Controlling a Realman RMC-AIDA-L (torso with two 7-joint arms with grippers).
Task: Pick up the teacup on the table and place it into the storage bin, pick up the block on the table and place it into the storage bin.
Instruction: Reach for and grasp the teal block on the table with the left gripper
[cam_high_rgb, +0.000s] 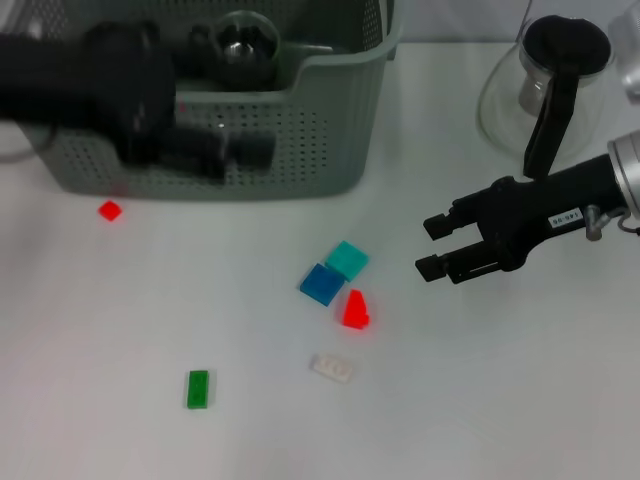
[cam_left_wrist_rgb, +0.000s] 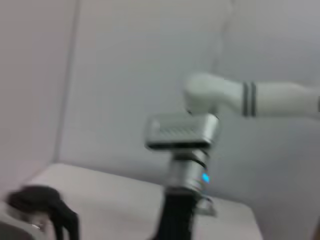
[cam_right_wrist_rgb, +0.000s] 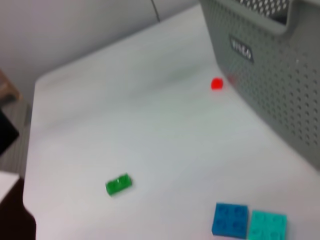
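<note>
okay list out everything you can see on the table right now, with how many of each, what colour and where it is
storage bin: one, grey-green, far left of table
teacup: one, clear, inside the bin
glass jug: one, clear with black lid, far right
red blocks: two, one by the bin's front, one mid-table
blue block: one, touching the teal one
teal block: one, mid-table
white block: one, nearer than the red one
green block: one, near left
left pincer: black, before the bin's front wall
right pincer: black, open, right of the blocks
</note>
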